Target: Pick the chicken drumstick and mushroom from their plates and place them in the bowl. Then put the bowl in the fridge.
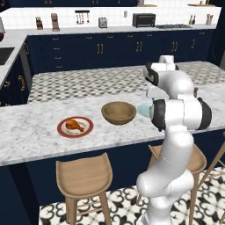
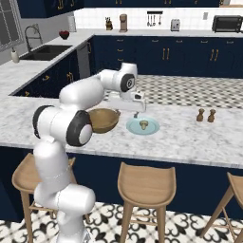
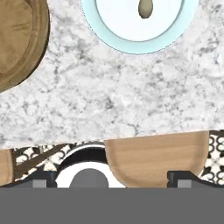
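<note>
- Bowl [image 1: 118,112] is the landmark: upright and empty on the marble counter [image 1: 35,132], between the two plates.
- Chicken drumstick [image 1: 74,125] lies on the red-rimmed plate [image 1: 61,131], left of the bowl in the left base view; nothing near it.
- Mushroom [image 2: 144,125] sits mid-dish on the pale blue plate [image 2: 152,129], just beside the bowl on its other side. In the hand view it lies with its stem toward the pincer.
- Pincer [image 2: 136,114] hangs above the near edge of the blue plate, to the right of the bowl in the right base view, pointing down. Its tips stand wide apart at the bottom of the hand view; nothing is held.
- Judgement: both foods flank the bowl, so each carry is short. The hand looks set for the mushroom first.
- Wooden stools [image 1: 83,176] stand below the counter edge nearest the bowl.
</note>
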You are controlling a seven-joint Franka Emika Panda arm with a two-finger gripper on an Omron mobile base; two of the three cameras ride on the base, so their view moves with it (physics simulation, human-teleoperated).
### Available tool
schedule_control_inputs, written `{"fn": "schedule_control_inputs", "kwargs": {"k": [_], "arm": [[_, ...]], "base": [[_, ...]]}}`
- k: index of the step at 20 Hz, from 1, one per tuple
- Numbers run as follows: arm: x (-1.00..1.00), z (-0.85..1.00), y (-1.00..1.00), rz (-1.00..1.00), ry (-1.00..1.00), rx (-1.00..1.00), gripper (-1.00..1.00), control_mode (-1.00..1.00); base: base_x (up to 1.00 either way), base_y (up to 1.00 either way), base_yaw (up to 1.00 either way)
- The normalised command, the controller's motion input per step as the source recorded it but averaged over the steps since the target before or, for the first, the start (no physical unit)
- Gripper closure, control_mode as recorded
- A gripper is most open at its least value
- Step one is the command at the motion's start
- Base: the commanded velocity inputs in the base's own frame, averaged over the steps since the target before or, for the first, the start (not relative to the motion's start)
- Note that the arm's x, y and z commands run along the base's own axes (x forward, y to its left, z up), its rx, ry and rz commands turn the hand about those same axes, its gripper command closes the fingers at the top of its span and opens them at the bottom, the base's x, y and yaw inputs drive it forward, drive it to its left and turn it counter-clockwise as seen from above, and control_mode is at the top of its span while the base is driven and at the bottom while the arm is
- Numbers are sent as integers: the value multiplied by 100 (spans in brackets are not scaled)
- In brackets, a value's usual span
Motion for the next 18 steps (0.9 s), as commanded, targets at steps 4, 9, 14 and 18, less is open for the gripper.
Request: {"fn": "schedule_control_inputs", "kwargs": {"k": [4,9,14,18], "arm": [[88,-51,-36,4,0,0,-100,-100],[81,-76,-21,6,-3,0,-100,-100],[49,-34,-26,2,-12,0,-100,-100],[9,-28,0,0,-6,0,-100,-100]], "base": [[0,0,0],[0,0,0],[0,0,0],[0,0,0]]}}
